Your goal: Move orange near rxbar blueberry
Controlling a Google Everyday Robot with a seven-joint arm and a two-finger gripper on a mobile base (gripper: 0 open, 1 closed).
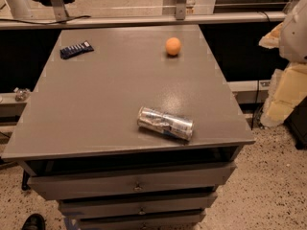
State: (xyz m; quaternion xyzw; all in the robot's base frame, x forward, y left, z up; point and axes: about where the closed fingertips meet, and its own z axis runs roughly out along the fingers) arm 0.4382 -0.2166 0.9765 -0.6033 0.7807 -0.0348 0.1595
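The orange [173,46] is a small round fruit resting on the grey cabinet top [105,99], at the far right. The rxbar blueberry [76,50] is a flat dark blue bar with white markings, lying at the far left corner, well apart from the orange. My gripper is in view. It and a white rounded part of my arm [296,30] show at the right edge, off to the side of the cabinet.
A silver and blue drink can [165,123] lies on its side near the front edge. The cabinet has drawers [136,183] below. The yellowish pieces [285,95] at right are my open gripper's fingers. A rail [144,20] runs behind the cabinet.
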